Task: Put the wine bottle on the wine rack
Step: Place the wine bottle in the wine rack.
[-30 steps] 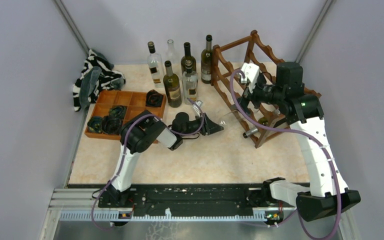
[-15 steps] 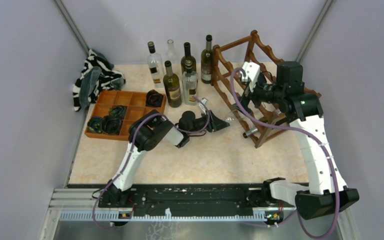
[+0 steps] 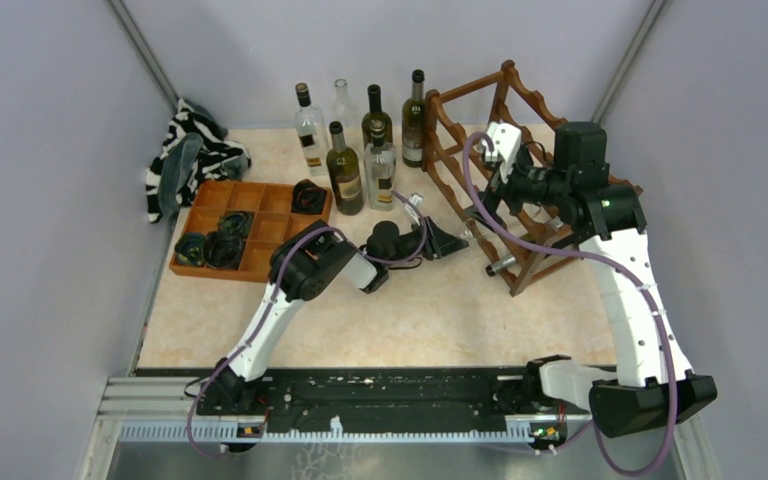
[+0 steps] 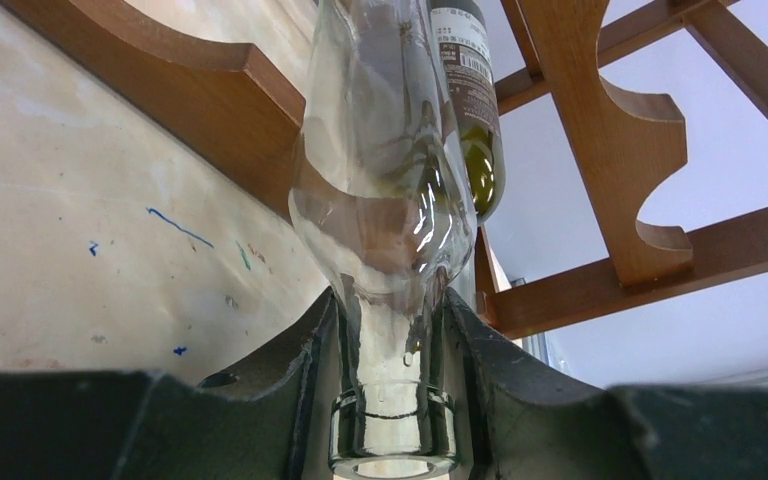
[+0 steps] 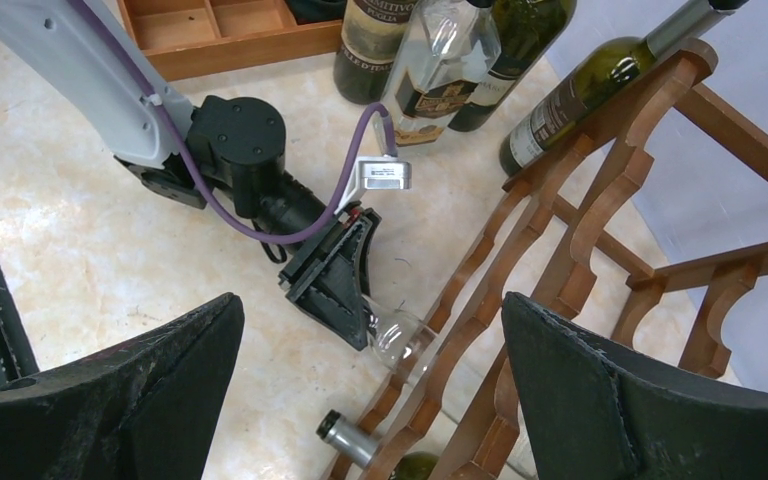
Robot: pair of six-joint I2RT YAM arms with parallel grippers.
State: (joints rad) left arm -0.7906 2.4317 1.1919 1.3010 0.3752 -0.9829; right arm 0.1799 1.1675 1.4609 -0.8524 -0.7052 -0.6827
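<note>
The left gripper (image 4: 390, 400) sits at the bottom centre of the left wrist view, its dark fingers closed snugly on the neck of a clear glass wine bottle (image 4: 385, 180). The bottle runs up the frame from there, and its body reaches in among the lower scalloped rails of the wine rack (image 4: 610, 130). A green labelled bottle (image 4: 472, 130) shows just behind it.

In the overhead view the rack stands at the upper right of the marbled table (image 3: 410, 320), and the left arm stretches toward its lower front corner. The held bottle lies low and close to level, base toward the rack.

The right gripper (image 5: 372, 320) hangs over the rack with its jaws spread wide and nothing between them; its two dark fingers fill the lower corners of the right wrist view. Below them a dark bottle with a silver cap (image 5: 345, 432) lies in the bottom tier, neck pointing out.

At the upper centre of the overhead view a cluster of upright bottles (image 3: 343, 170) stands just left of the rack. Further left are an orange-brown compartment tray (image 3: 260, 215) and a black-and-white striped cloth (image 3: 190, 150).
</note>
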